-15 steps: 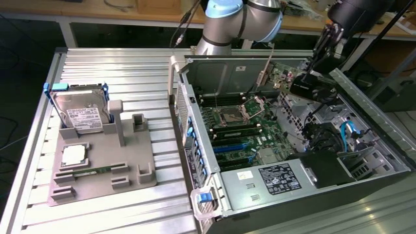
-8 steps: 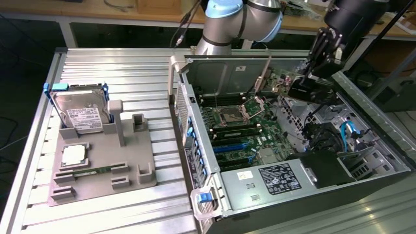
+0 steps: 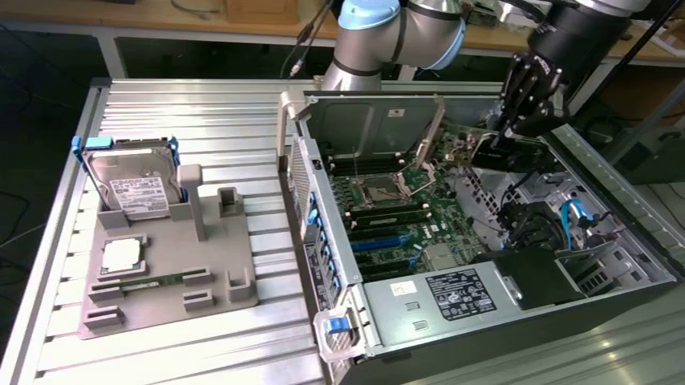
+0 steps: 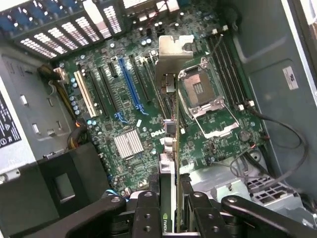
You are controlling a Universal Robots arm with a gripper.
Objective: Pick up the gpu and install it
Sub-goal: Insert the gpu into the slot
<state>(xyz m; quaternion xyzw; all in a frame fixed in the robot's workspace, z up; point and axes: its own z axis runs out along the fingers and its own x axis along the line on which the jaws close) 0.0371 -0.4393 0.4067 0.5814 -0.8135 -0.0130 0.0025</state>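
Gripper [image 4: 172,208] clamped on the gpu [image 4: 166,74], card held edge-on above the motherboard [image 4: 148,124] inside the open computer case [image 3: 615,196], upper right of the exterior view. Pickup done. Card looks clear of the slots [image 4: 130,82], so not seated yet.

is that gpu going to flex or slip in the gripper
Probably stiff: the gpu stands straight, edge-on in the gripper. Likely light, as a thin card. A knock at its far metal bracket could twist it in the grip.
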